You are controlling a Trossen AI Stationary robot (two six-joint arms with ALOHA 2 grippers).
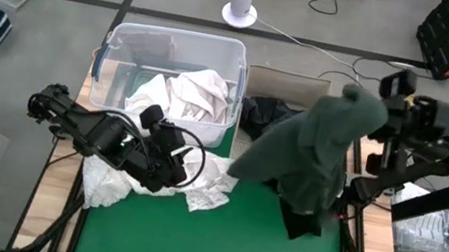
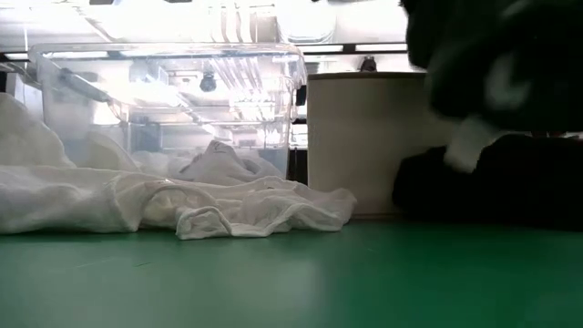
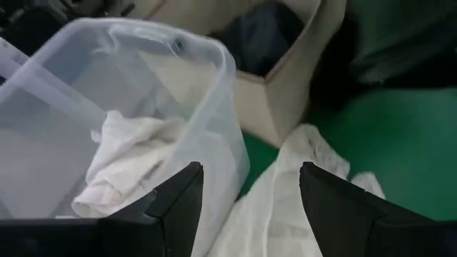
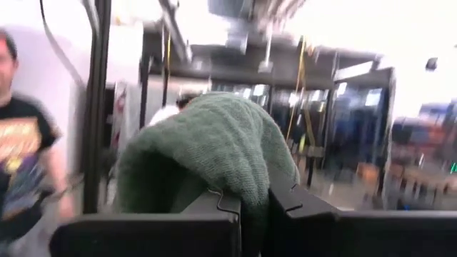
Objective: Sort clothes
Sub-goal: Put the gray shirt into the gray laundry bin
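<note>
- Holding a dark green knitted garment (image 1: 317, 152) up off the worktop (image 1: 213, 245), my right claw (image 4: 251, 203) has its fingers pinched together on the fabric, which drapes over them.
- That garment hangs over the right part of the green mat, next to a cardboard box (image 1: 292, 87) that holds dark clothes (image 1: 262, 114).
- More black fabric (image 1: 300, 221) lies on the mat under the hanging garment.
- My left claw (image 3: 250, 207) sits low with its fingers apart, over the white clothes (image 1: 126, 185) spread on the mat just in front of the clear plastic bin (image 1: 174, 43).
- The bin also holds crumpled white clothing (image 1: 188, 96), all of it lying below the rim.
- A person in a black printed shirt (image 4: 21, 164) shows blurred in the room behind.
</note>
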